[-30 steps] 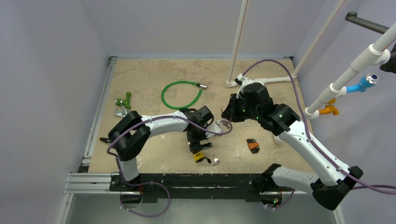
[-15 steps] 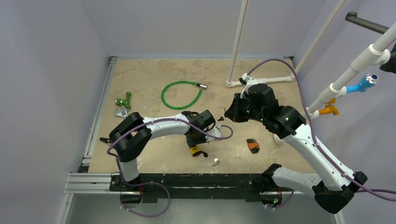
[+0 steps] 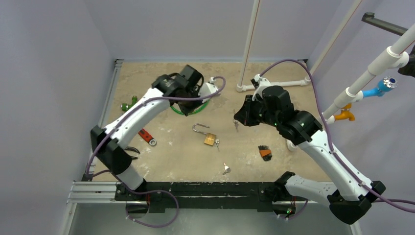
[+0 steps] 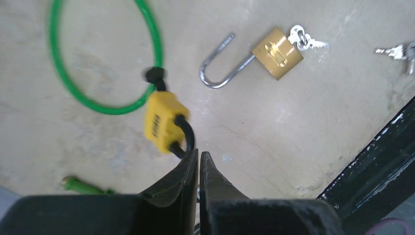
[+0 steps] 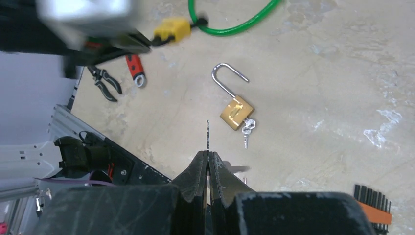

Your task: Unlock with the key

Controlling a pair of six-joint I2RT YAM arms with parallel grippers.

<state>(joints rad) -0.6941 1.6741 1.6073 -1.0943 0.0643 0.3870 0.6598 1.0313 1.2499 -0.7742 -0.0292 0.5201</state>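
A small yellow padlock [image 4: 160,121] with a black shackle [image 4: 188,138] hangs from my left gripper [image 4: 199,152], which is shut on the shackle, high over the green cable loop [image 4: 105,105]. My right gripper [image 5: 207,152] is shut on a key [image 5: 207,133], its thin blade seen edge-on and sticking out past the tips. In the top view the right gripper [image 3: 237,121] hovers right of a brass padlock [image 3: 210,139]. That brass padlock [image 5: 237,111] lies flat with its shackle [image 5: 226,77] swung open and a bunch of keys [image 5: 247,128] at its base.
Another loose bunch of keys [image 3: 225,169] lies near the front edge. An orange and black hex-key set [image 3: 265,152] sits front right. A red wrench [image 3: 146,137], pliers [image 3: 130,151] and a green fitting [image 3: 129,105] lie at the left. White pipe legs [image 3: 247,46] stand at the back right.
My left gripper shut on the yellow padlock near the front middle and carried it up and back over the green cable. The brass padlock and red wrench now show. The right gripper barely moved.
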